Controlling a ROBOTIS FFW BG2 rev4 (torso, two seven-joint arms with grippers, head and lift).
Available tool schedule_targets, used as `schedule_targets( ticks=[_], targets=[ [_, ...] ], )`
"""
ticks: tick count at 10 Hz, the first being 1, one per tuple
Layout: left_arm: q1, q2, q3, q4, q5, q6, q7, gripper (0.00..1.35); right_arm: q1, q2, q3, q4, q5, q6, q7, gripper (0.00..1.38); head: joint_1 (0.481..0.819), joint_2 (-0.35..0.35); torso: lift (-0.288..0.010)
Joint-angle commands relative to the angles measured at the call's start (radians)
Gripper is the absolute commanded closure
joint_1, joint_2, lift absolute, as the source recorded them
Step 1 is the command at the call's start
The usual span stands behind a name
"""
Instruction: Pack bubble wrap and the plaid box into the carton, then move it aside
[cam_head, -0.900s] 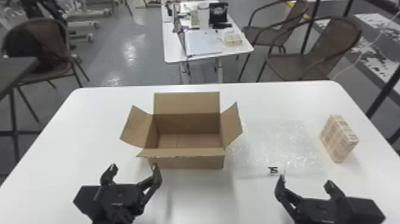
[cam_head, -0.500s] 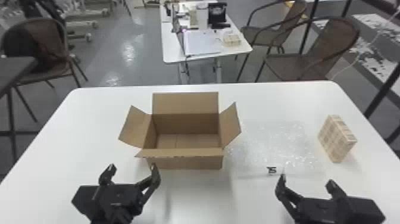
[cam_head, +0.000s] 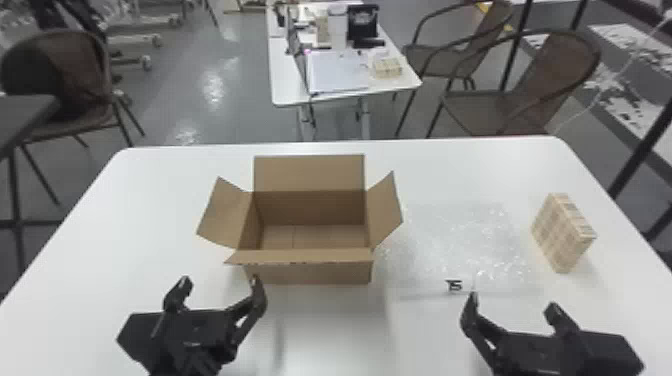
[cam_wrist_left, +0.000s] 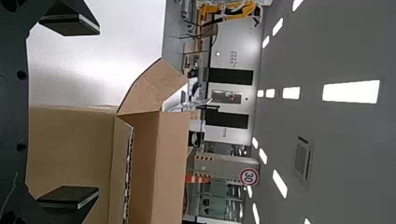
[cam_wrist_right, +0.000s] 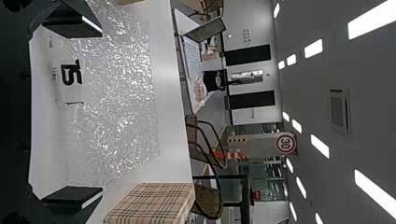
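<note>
head view, open cardboard carton (cam_head: 310, 273) on white worktop (cam_head: 325, 330), bubble wrap (cam_head: 460, 240) flat between it and the plaid box (cam_head: 562, 232), left tool (cam_head: 220, 287) and right tool (cam_head: 513, 302) on the near side, both released, fingers spread

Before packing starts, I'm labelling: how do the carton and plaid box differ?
The carton is plain brown, the plaid box checked beige. The carton is larger, the plaid box smaller. The carton stands open, flaps spread; the plaid box looks closed. Both rest on the white table.
</note>
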Motion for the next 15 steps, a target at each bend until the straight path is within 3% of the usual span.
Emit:
schedule_targets(
  ticks=[1, 5, 7, 10, 15],
  targets=[
    [0.003, 0.0, 0.006, -0.005, 0.005, 0.014, 0.0, 0.1, 0.002, -0.001, 0.0, 0.001, -0.004, 0.0, 0.0, 0.1, 0.695, 0.073, -0.137],
    [0.02, -0.016, 0.096, -0.023, 0.043, 0.04, -0.001, 0.17, 0.005, -0.001, 0.0, 0.002, -0.013, 0.0, 0.0, 0.1, 0.695, 0.103, -0.137],
    [-0.026, -0.043, 0.178, -0.051, 0.074, 0.109, -0.069, 0.2, 0.005, -0.005, 0.0, 0.004, -0.016, 0.0, 0.0, 0.1, 0.695, 0.139, -0.137],
    [-0.123, -0.078, 0.236, -0.084, 0.089, 0.242, -0.187, 0.2, 0.002, -0.005, 0.0, 0.005, -0.018, 0.002, 0.0, 0.1, 0.695, 0.161, -0.137],
    [-0.244, -0.064, 0.233, -0.063, 0.169, 0.465, -0.235, 0.22, -0.013, -0.005, 0.006, 0.016, -0.022, 0.005, 0.002, 0.1, 0.695, 0.135, -0.137]
  ],
)
